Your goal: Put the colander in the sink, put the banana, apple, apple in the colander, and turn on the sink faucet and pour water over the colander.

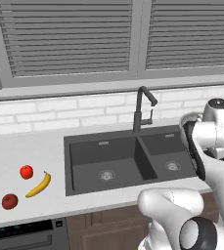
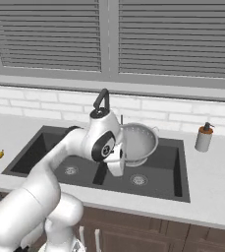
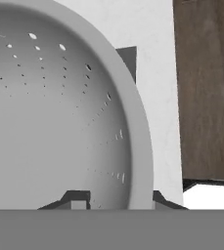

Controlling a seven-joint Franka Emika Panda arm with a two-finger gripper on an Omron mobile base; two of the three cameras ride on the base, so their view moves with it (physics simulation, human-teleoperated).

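We have the colander (image 2: 138, 142) pinched by its rim in our claw (image 3: 114, 201) and roughly upright above the right basin of the sink (image 2: 180, 179) (fruit waiting on the surface), so next we should lower it.

Colander (image 3: 50, 122) rim between tool (image 3: 116, 201) tips

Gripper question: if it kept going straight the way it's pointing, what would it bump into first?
Probably nothing new: the gripper is already shut on the rim of the colander. Its wall lies right ahead. Beyond it the hand view shows white counter, though depth there is hard to judge.
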